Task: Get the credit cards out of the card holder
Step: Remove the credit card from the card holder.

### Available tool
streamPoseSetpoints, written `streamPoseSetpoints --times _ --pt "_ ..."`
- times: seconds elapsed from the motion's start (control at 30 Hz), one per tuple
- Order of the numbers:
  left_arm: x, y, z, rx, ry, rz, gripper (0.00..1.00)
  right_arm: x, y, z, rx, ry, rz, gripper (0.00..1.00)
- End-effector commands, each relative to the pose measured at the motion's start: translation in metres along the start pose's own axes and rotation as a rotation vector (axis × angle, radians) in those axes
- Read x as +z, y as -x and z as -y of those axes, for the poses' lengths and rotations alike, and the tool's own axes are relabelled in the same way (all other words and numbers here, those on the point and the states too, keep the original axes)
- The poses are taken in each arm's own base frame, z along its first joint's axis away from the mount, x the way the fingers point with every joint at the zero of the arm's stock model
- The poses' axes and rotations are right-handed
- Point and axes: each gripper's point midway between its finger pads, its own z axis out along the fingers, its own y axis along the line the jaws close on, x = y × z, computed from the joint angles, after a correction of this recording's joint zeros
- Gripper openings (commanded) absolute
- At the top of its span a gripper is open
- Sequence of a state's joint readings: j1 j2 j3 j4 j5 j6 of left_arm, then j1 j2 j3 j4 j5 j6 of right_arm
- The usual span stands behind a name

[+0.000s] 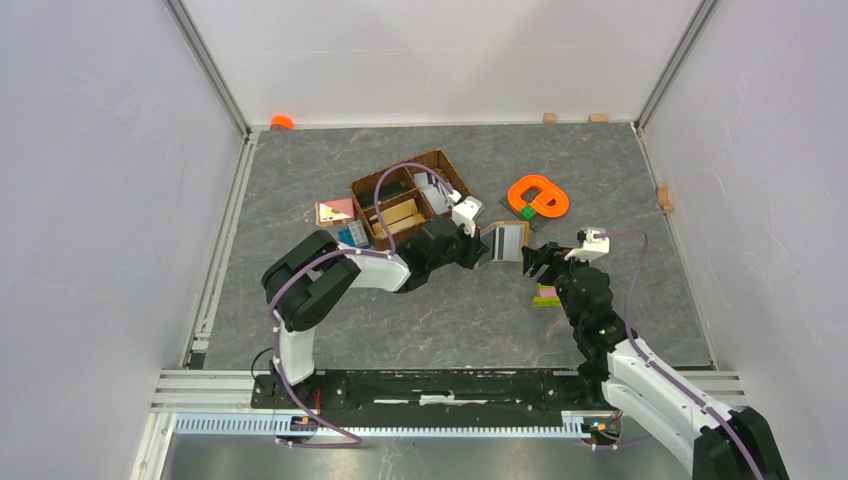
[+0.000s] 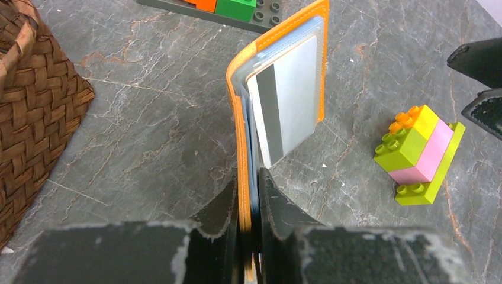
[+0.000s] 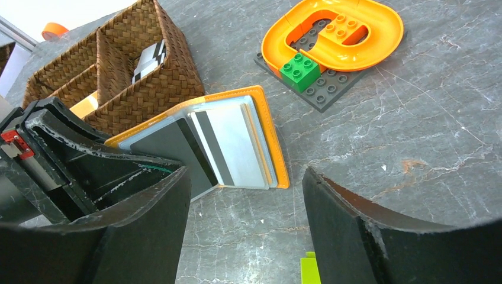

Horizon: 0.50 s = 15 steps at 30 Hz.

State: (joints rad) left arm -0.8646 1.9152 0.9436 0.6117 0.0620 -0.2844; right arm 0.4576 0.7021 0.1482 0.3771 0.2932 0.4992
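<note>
Overhead view of a grey stone-patterned table [image 1: 450, 330] with two black robot arms reaching up from the bottom edge. A brown wicker basket [image 1: 440, 160] with compartments sits above centre. To its right, in the upper right, an orange ring [image 1: 538, 195] rests on a dark studded plate.

At the centre of the frame, just right of the basket, the orange card holder [image 1: 505, 240] is held open between the two grippers. The left gripper [image 2: 248, 195] is clamped tight on one edge of it. The right gripper [image 3: 245, 177], lower right of centre, has its jaws spread wide and grips nothing.

A silver card [image 2: 290, 100] with a dark stripe shows in the holder's inner pocket. A small stack of lime, pink and yellow bricks [image 2: 420, 151] lies beside the right gripper.
</note>
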Motion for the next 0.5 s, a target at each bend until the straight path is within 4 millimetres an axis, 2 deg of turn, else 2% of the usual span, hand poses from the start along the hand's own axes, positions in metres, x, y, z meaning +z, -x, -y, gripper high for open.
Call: streamPoseSetpoints --times 0.0,0.2,0.3,0.37,0.47 --pt "0.008 -0.002 0.001 0.043 -0.011 -0.025 0.02 0.0 0.005 0.004 0.016 -0.018 0.029 0.73" --pt "0.01 -0.005 0.006 0.032 -0.039 -0.031 0.02 -0.001 0.004 0.004 0.018 -0.02 0.031 0.73" --pt "0.012 -0.008 0.028 0.046 -0.17 -0.056 0.02 0.0 0.003 0.001 0.016 0.001 0.028 0.72" --pt "0.006 0.003 0.038 0.041 -0.211 -0.032 0.02 0.0 0.002 0.002 0.013 0.0 0.022 0.71" --pt "-0.014 0.027 0.036 0.06 -0.179 0.05 0.02 0.0 0.002 0.002 0.014 -0.003 0.022 0.71"
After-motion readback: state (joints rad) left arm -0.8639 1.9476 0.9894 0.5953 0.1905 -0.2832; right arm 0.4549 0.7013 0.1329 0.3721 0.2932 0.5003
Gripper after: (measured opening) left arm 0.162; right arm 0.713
